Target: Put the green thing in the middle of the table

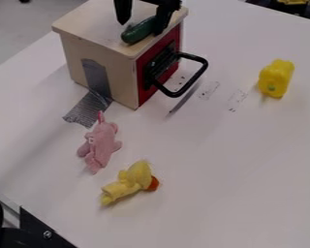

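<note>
At the top of the view, my black gripper [141, 27] hangs over the wooden box, its two fingers spread wide apart. A dark green, cucumber-like object [138, 31] lies on the box top near its front right edge. Its upper right end is beside the right finger and partly hidden behind it; whether they touch, I cannot tell. The left finger's tip is above and left of the object. Around the box spreads the white table [216, 179].
The wooden box [86, 22] has a red front with a black handle [199, 72] jutting out over the table. A pink plush [101, 144] and a yellow plush duck [131, 181] lie nearer the camera. A yellow pepper [276, 78] sits at the right.
</note>
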Motion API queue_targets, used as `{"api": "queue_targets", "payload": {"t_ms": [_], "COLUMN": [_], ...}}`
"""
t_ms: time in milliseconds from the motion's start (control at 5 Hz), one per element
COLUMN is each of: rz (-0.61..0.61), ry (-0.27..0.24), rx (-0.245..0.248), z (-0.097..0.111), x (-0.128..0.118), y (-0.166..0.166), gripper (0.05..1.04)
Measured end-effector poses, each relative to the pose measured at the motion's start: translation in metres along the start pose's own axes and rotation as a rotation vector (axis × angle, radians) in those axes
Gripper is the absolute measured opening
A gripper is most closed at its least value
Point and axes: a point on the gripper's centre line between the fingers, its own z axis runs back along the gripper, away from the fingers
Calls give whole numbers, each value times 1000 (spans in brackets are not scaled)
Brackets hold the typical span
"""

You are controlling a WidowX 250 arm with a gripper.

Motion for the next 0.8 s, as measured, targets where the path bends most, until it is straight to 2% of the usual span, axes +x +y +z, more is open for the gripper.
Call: {"api": "queue_targets", "payload": {"t_ms": [400, 600, 800], "rz": [1, 3, 19], "ry": [-14, -29, -67], "rx": [-5, 0, -29], "z": [-4, -4, -4], "x": [-3, -6, -20], "y": [-2, -9, -33], "gripper": [397, 317, 317]}}
